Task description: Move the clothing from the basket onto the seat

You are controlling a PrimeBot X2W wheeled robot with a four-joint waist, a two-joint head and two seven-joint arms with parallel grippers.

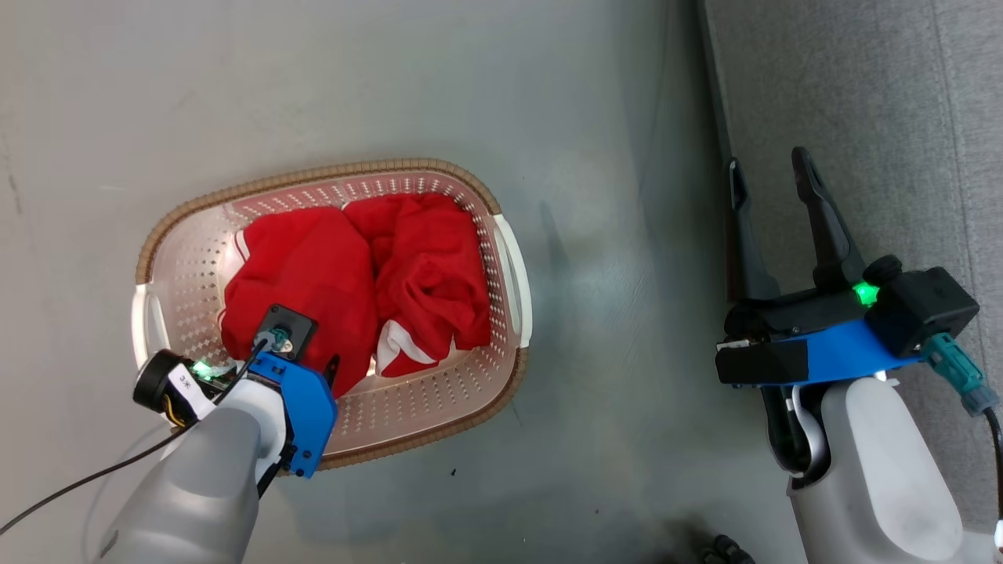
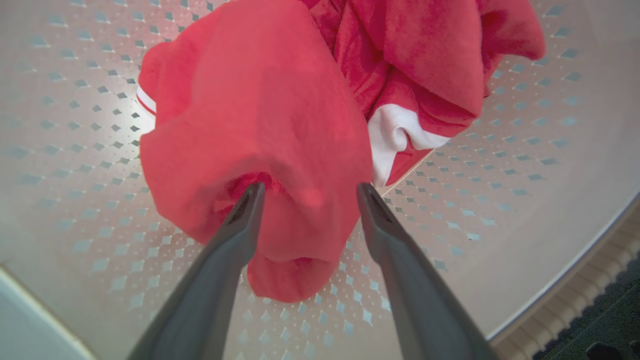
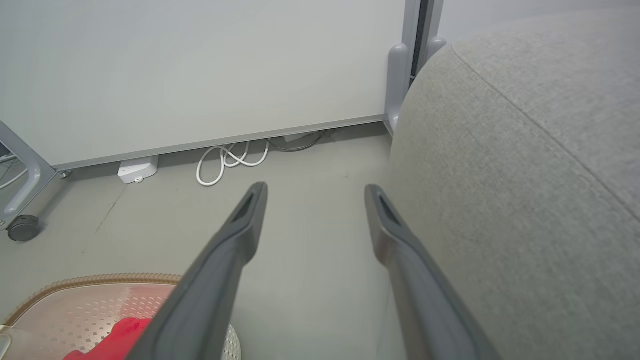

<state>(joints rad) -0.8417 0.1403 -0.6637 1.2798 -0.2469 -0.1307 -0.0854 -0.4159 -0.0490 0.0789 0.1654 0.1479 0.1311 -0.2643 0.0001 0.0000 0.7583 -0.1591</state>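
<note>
Smooth grey floor (image 1: 313,78), seen from above in the head view. In the right wrist view a pale wall panel (image 3: 200,65) meets the floor, with a looped white cable (image 3: 230,160) at its foot and a small white box (image 3: 137,170) just left of the loops. A grey upright post (image 3: 398,80) ends the panel at right; a dark caster (image 3: 22,228) sits under a grey frame leg (image 3: 35,175) at far left.

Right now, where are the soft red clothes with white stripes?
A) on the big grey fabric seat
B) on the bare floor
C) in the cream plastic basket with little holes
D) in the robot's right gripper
C: the red clothes sit piled inside the perforated cream basket, with the open left gripper poised at them.
</note>
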